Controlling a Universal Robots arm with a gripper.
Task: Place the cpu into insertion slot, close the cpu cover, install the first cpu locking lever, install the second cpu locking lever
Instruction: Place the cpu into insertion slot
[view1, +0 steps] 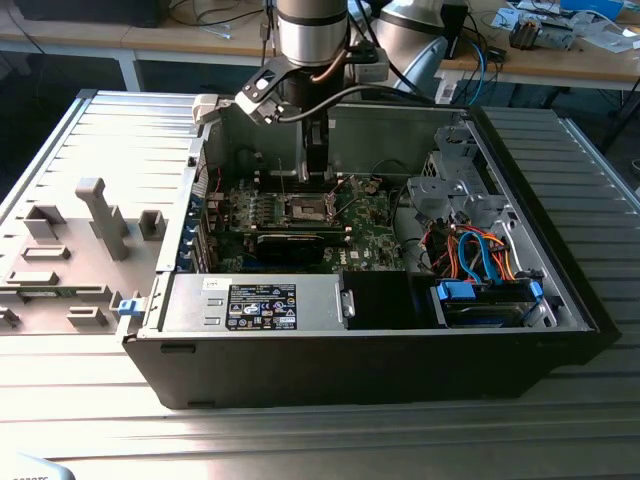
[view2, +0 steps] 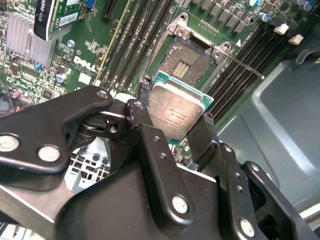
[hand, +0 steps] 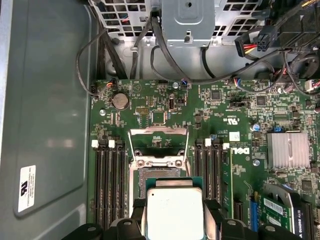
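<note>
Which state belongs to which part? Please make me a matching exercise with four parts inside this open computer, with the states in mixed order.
Parts:
1. cpu
2. insertion slot
3. cpu cover
4. memory slots

States:
A. swung open, off the socket
B. long black rows on both sides of the socket
C. held between the fingers, above the board
D. bare, with nothing seated in it

Pairs: 1-C, 2-D, 3-A, 4-B.

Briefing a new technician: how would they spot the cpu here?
In the open computer case, find the green motherboard. By its open insertion slot the gripper holds the cpu: a flat square with a dull silver top, unlike the long dark memory slots alongside.
</note>
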